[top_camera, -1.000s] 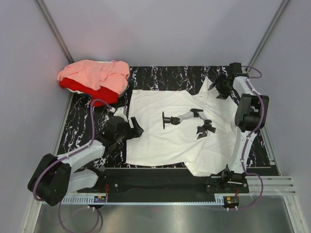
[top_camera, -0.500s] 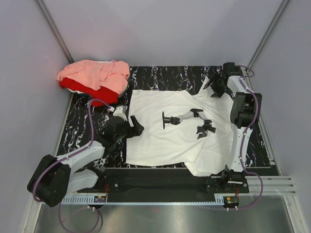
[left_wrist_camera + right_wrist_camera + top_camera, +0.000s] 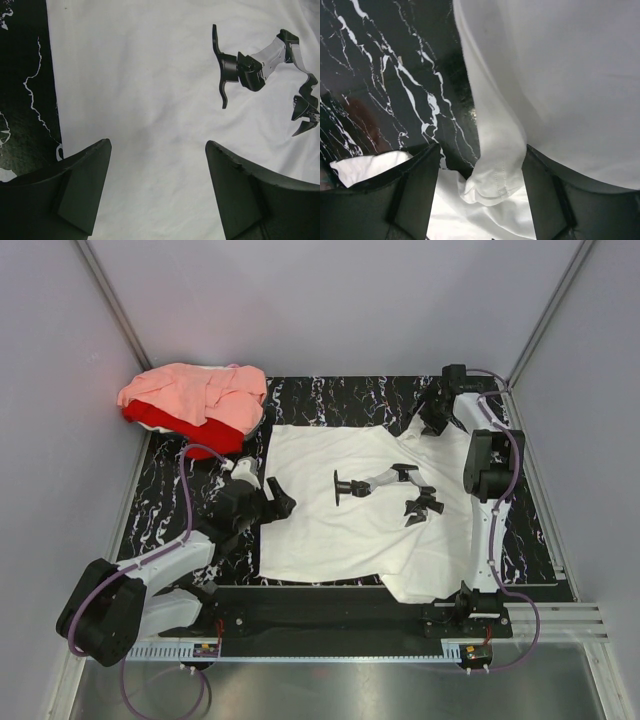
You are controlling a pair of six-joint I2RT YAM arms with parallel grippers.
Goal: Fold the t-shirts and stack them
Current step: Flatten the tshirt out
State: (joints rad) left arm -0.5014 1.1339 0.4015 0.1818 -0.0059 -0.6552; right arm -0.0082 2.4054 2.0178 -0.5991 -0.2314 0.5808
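Observation:
A white t-shirt (image 3: 360, 510) with a black graphic print (image 3: 390, 488) lies spread on the black marble table (image 3: 170, 490). My left gripper (image 3: 280, 502) is open at the shirt's left edge; in the left wrist view (image 3: 157, 150) its fingers straddle white cloth (image 3: 150, 90). My right gripper (image 3: 432, 420) is open over the shirt's far right sleeve. In the right wrist view (image 3: 482, 160) a bunched hemmed sleeve (image 3: 492, 180) lies between the open fingers. A salmon-pink t-shirt (image 3: 195, 395) lies crumpled on a red t-shirt (image 3: 185, 425) at the far left.
Grey walls enclose the table on three sides. A metal rail (image 3: 350, 605) holding the arm bases runs along the near edge. The pink and red pile overhangs the table's far left corner.
My right gripper has moved left along the far edge, from the far right corner to the shirt's sleeve. The left gripper has hardly moved.

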